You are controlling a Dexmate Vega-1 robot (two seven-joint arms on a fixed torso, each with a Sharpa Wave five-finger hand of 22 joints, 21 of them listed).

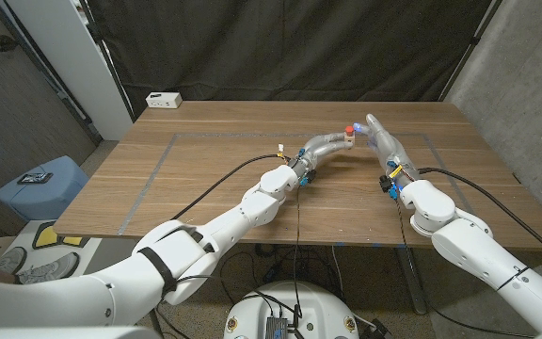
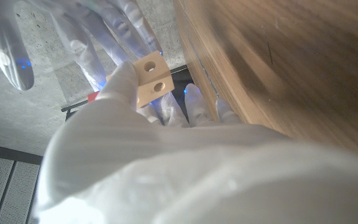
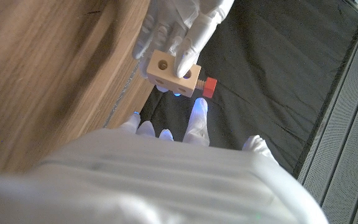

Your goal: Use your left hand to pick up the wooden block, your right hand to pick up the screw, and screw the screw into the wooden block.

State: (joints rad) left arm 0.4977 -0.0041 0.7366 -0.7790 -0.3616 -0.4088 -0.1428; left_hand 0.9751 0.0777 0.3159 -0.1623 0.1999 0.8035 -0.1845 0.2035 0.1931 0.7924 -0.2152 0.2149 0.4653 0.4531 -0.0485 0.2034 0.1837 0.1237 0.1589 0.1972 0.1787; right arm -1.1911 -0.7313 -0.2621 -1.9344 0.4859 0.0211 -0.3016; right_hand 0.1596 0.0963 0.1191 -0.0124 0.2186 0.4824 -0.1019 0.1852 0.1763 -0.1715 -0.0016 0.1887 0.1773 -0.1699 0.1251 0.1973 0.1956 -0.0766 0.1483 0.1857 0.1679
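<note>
Above the middle of the table, my left hand holds the small pale wooden block with round holes. The red-headed screw sticks out of the block's side. In the right wrist view the left hand pinches the block, and the screw stands in a hole on its side. My right hand hovers just beside it, fingers spread. One of its fingertips is close under the screw head, apart from it. In the left wrist view the block shows against the right hand's blurred fingers.
A white box sits at the table's back left corner. Grey tape lines mark a rectangle on the wooden table. A blue stool stands on the floor to the left. Cables run along both arms.
</note>
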